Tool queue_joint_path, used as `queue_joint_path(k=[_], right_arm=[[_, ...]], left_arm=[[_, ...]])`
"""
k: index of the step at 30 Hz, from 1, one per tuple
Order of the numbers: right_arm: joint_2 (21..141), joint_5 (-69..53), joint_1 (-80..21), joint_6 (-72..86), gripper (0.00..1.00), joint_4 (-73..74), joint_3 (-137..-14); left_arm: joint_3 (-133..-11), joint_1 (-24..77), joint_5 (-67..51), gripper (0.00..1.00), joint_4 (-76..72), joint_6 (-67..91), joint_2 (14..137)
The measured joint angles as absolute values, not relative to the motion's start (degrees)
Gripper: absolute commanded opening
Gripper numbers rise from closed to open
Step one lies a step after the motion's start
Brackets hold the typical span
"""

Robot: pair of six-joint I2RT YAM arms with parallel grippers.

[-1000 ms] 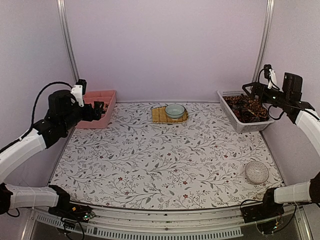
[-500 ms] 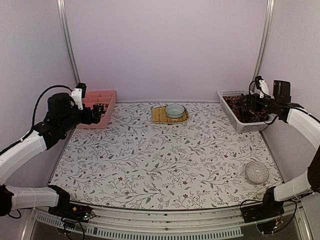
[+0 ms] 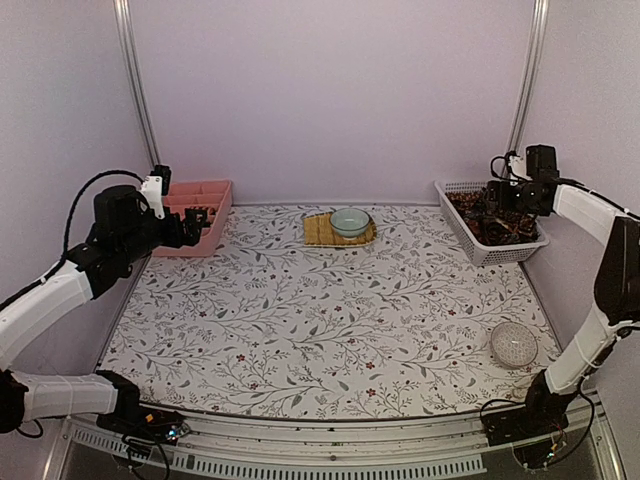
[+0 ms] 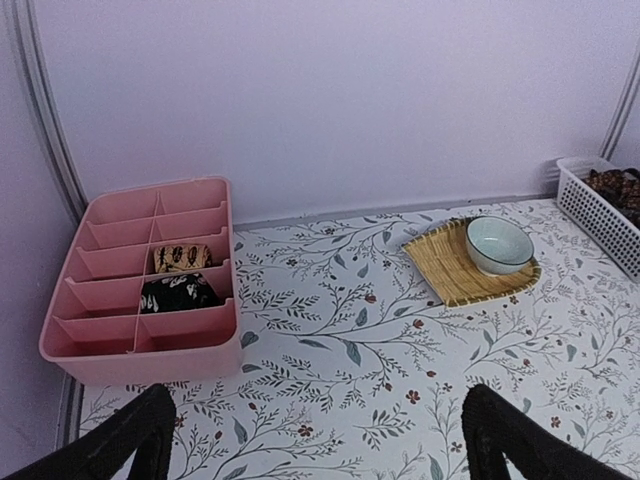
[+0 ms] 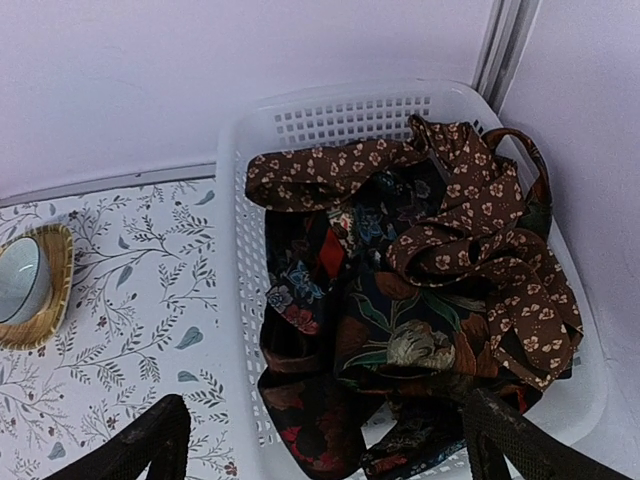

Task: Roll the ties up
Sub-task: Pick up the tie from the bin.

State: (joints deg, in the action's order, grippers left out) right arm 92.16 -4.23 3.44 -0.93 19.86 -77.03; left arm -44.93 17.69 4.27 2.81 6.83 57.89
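ties (image 5: 470, 250): soft matt cloth, printed
basket (image 5: 350, 100): white perforated plastic, smooth
tray (image 4: 140, 352): pink plastic, smooth, slight sheen
mat (image 4: 448, 278): woven straw-like, rough
bowl (image 4: 498, 243): glossy, glazed look
desk (image 3: 330, 310): matt printed covering

Divider tray (image 4: 140, 352) far-left on counter (image 3: 330, 320), two rolled ties (image 4: 180, 258) inside. Bowl (image 3: 349, 221) on mat (image 3: 318, 232) far-centre. Basket (image 5: 350, 108) holding loose ties (image 5: 400, 300) far-right. Dish (image 3: 513, 343) near-right.

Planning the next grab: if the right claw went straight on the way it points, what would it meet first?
Most likely the ties heaped in the white basket, straight ahead of the right claw; how far off is unclear.
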Motion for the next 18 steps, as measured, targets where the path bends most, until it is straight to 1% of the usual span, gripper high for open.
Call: queue_joint_path(k=[7,18], right_arm=[[100.2,1.0,3.4,-0.4,0.95,22.9,-81.9],[109.0,10.6,3.6,3.8,0.94,23.1,-89.6]], left_arm=[[-44.7,17.7,4.0,1.0,2.6,7.0,57.8],[-44.3,17.7,3.9,1.0,2.5,7.1,57.2]])
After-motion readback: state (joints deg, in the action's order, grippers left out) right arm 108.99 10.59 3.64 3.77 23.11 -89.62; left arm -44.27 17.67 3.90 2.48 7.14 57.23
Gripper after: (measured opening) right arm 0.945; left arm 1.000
